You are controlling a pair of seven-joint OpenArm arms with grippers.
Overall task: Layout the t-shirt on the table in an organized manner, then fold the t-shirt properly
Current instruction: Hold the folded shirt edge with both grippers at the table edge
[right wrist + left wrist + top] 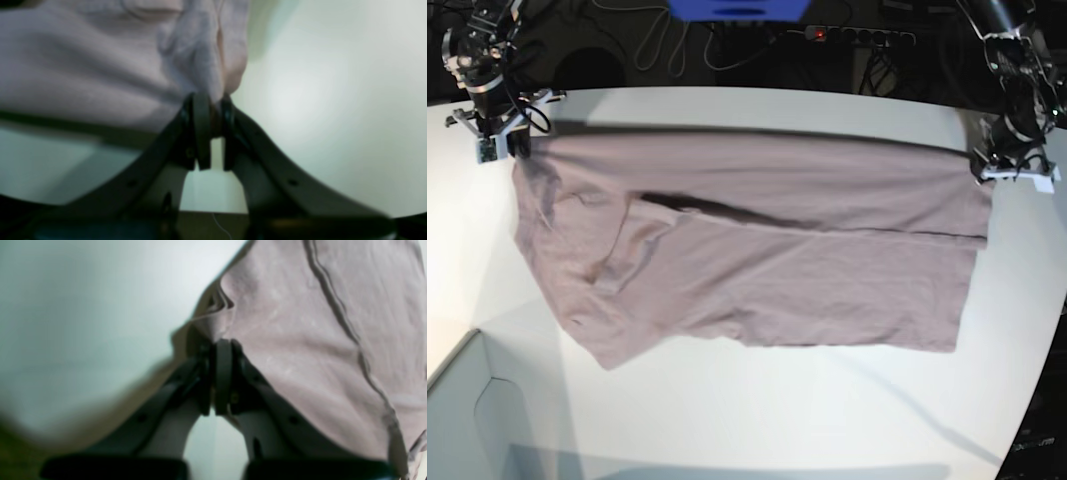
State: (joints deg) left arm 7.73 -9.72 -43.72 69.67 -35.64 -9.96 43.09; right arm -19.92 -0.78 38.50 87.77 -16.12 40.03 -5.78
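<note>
Nearest to me in the base view is the corner of a pale grey box (467,400) at the lower left, sitting on the white bench (757,410). Past it, the t-shirt (757,250) lies spread across the middle of the bench, its lower part flat and rumpled toward the left, with a dark fold line running across it.

Along the far edge of the cloth both arms have hold of it. On my left wrist view the left jaws (218,350) are pressed together on a pinch of the pink fabric, no gap showing between the pads, with a seam of the shirt running down to their right. On the right wrist view the right jaws (210,100) are clamped on a bunched fold of the shirt, a narrow slit left between them below the cloth.

In the base view the left arm reaches down at the far right edge of the bench, the right arm at the far left corner, the shirt's top edge stretched between them. Beyond the bench lie dark cables (667,45) and a blue object (737,10).
</note>
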